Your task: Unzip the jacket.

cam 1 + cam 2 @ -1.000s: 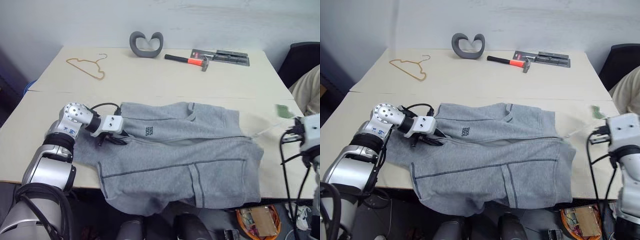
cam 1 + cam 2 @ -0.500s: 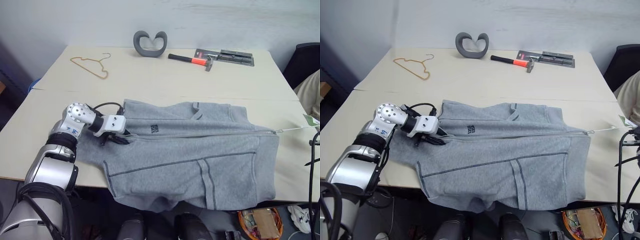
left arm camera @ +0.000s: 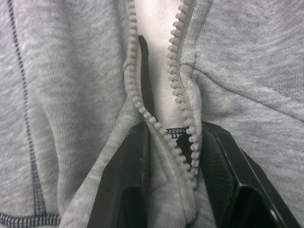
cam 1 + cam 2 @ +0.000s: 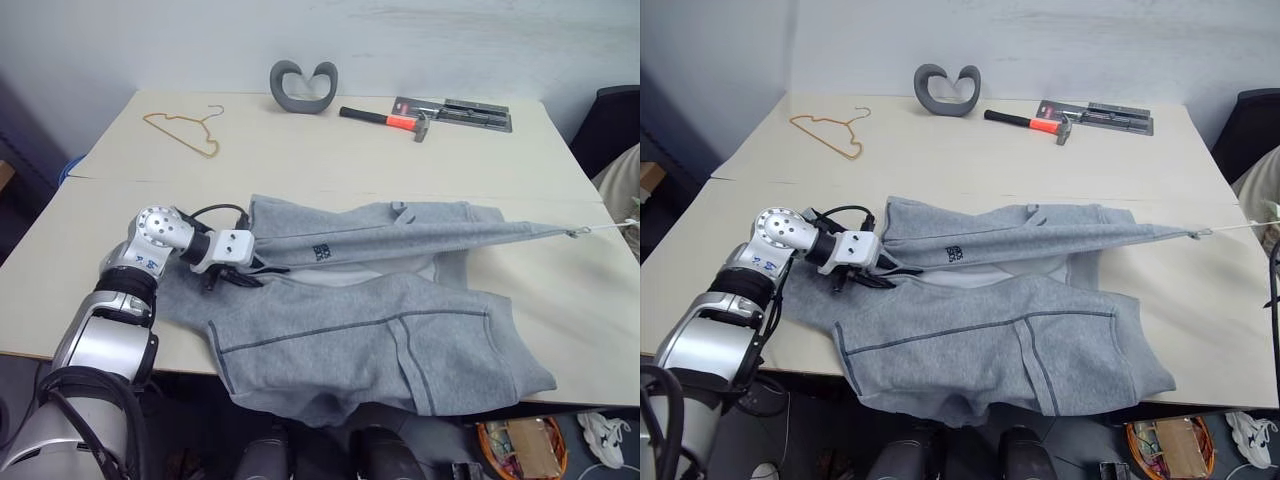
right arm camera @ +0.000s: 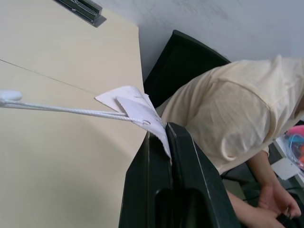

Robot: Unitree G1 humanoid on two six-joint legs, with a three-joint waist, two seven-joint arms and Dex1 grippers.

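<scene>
Jacket [image 4: 380, 300] lies fully unzipped on my table [image 4: 330, 150]. My left gripper [image 3: 171, 142] pinches its zipper edge; my right gripper [image 5: 164, 130] squeezes the paper tag [image 5: 130, 105].

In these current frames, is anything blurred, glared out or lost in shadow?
Head views: even light, table and jacket sharp, soft shadow beneath the taut upper panel. Left wrist view: very close, zipper teeth crisp, the black fingers dark. Right wrist view: white tag and cord legible, the person behind slightly soft.
</scene>
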